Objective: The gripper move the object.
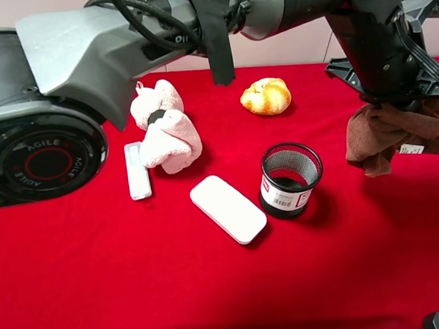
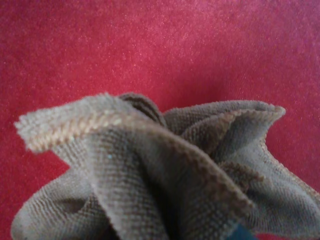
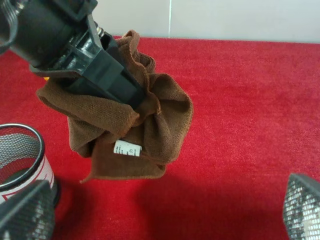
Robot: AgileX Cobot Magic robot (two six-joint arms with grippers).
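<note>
A brown cloth (image 1: 397, 135) with a white tag hangs bunched at the right of the red table, lifted off the surface. My left gripper (image 1: 393, 100) reaches across from the left and is shut on the top of the cloth. The right wrist view shows this grip (image 3: 137, 102) with the cloth (image 3: 150, 135) hanging below it. The lower half of the left wrist view is filled by cloth folds (image 2: 165, 175). My right gripper (image 3: 164, 210) is open and empty, a little way off from the cloth and facing it, its fingertips (image 3: 25, 212) wide apart.
A black mesh cup (image 1: 291, 179) stands just left of the cloth, also in the right wrist view (image 3: 17, 155). A white flat case (image 1: 228, 209), a white stick (image 1: 136, 169), a pink plush toy (image 1: 165, 127) and a bread roll (image 1: 266, 96) lie further left.
</note>
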